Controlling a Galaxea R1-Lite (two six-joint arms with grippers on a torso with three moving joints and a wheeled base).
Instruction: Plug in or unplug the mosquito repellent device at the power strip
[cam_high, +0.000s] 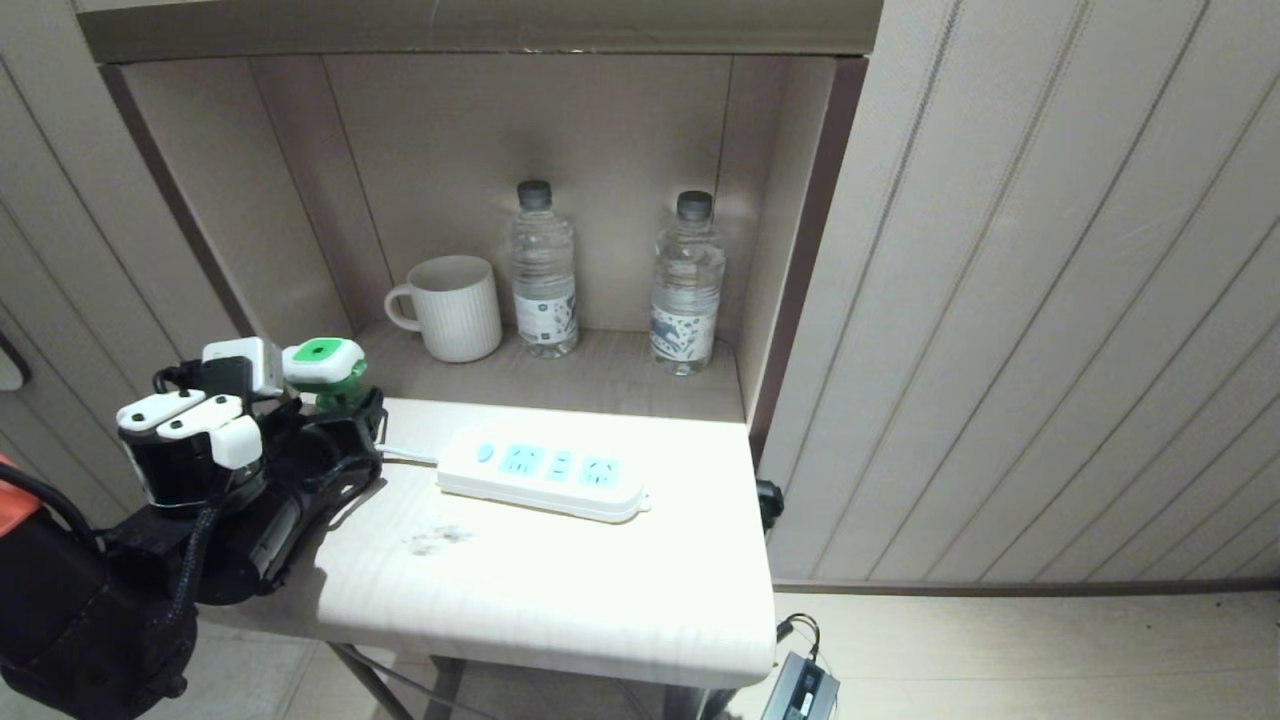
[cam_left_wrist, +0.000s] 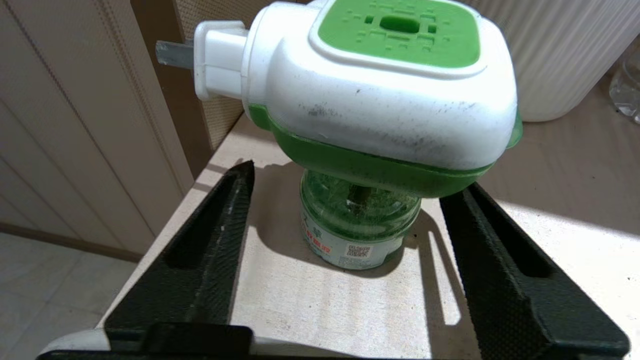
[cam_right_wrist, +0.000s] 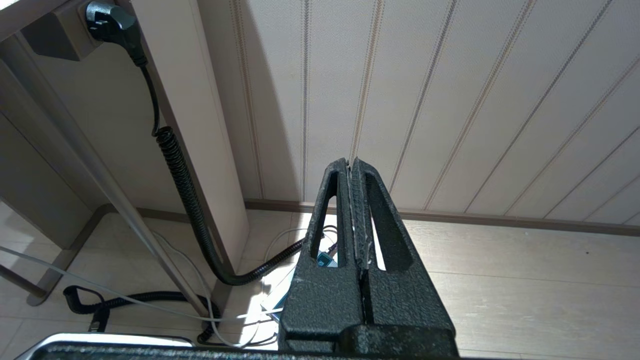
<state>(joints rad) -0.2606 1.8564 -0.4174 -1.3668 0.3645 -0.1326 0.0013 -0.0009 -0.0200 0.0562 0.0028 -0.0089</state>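
Green-capped, your mosquito repellent device (cam_left_wrist: 360, 125) stands upright on the table's (cam_high: 560, 590) left corner, unplugged, well apart from the power strip (cam_high: 545, 475). Your left gripper (cam_left_wrist: 345, 210) straddles it, fingers spread and not touching. Your right gripper (cam_right_wrist: 351, 175) hangs pressed together near the floor.

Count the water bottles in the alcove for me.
2: one water bottle stands just right of the mug, the other bottle near the alcove's right wall. None seem hidden.

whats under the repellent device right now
The repellent device stands upright on the bare table, unplugged, between the open left hand's fingers. Its cap hides part of the bottle top.
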